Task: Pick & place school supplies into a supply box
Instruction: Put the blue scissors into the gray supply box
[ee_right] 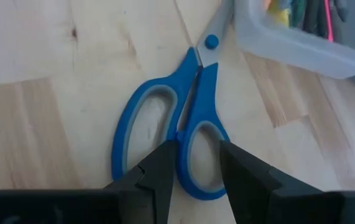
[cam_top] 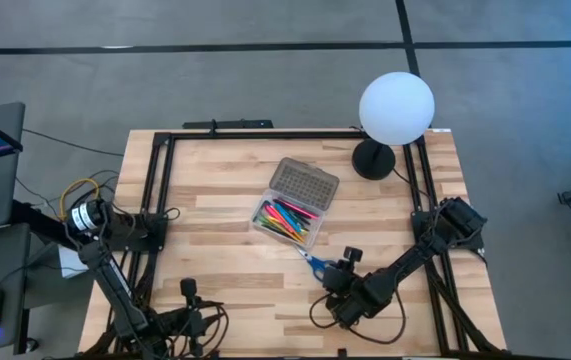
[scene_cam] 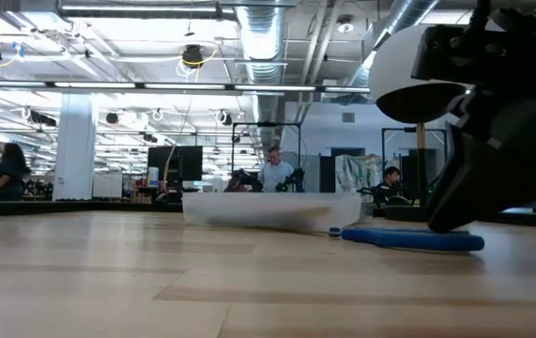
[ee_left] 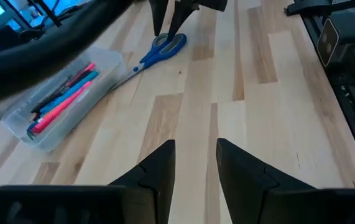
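While lying flat just beside the clear plastic supply box (cam_top: 287,222), blue-handled steel scissors (ee_right: 177,118) look rigid, light, slippery; right gripper (ee_right: 194,163), slightly parted and empty, straddles the right-hand finger loop.

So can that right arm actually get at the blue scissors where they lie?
Probably yes. The right claw hangs open directly over the scissors, its tips straddling the right-hand handle loop. The scissors lie flat on bare table beside the supply box, with nothing between them and the claw.

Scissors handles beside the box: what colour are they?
Blue, with grey lining inside the finger loops of the scissors; the right wrist view shows it best.
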